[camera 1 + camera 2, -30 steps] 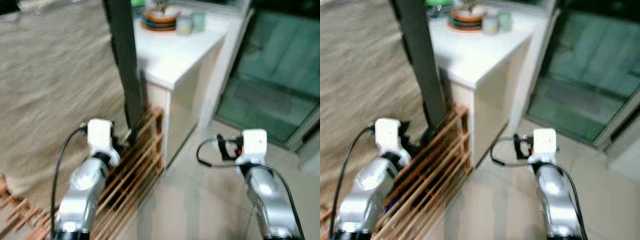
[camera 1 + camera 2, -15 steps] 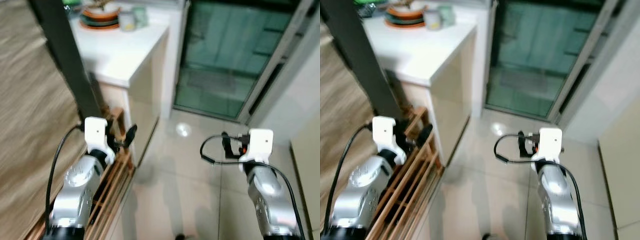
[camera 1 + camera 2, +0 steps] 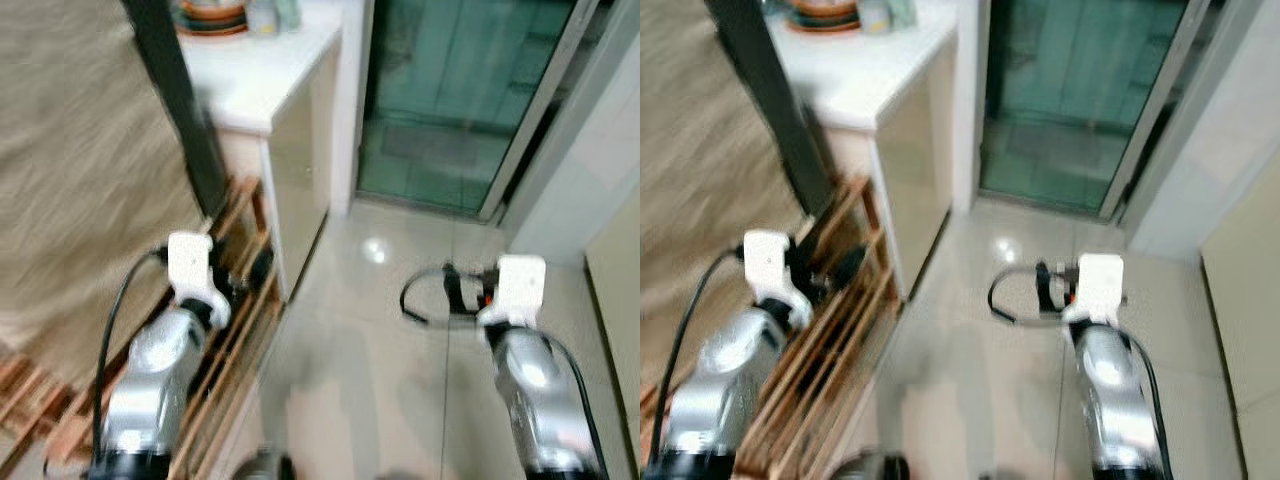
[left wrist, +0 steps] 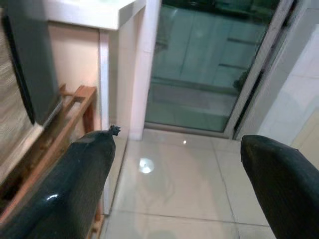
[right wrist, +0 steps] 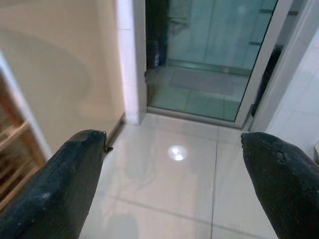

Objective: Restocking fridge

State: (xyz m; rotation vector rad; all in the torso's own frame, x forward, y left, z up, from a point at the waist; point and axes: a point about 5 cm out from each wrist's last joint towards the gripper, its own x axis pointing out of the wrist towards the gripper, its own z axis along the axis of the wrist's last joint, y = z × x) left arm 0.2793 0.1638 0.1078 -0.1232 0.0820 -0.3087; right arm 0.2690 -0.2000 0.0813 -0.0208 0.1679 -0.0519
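Both arms are held out low over a glossy pale tiled floor [image 3: 360, 340]. The left gripper [image 4: 179, 189] has its jaws spread wide with nothing between them, and the right gripper [image 5: 174, 184] is the same, open and empty.

Ahead stands a glass sliding door [image 3: 450, 90] with a greenish tint in a pale metal frame; a ceiling light shows as a bright spot on the tiles just before it. On the robot's left is a white desk [image 3: 255, 75] whose cream side panel runs down to the floor. A stack of coloured plates [image 3: 212, 17] and a small cup [image 3: 263, 14] sit at its far end, too blurred to tell more. A dark upright post [image 3: 185, 120] stands against the desk's near side, and a slatted wooden rack [image 3: 235, 290] lies along the floor under the left arm. Beige woven fabric [image 3: 80, 170] hangs further left.

No fridge or goods can be made out, and no writing is legible.
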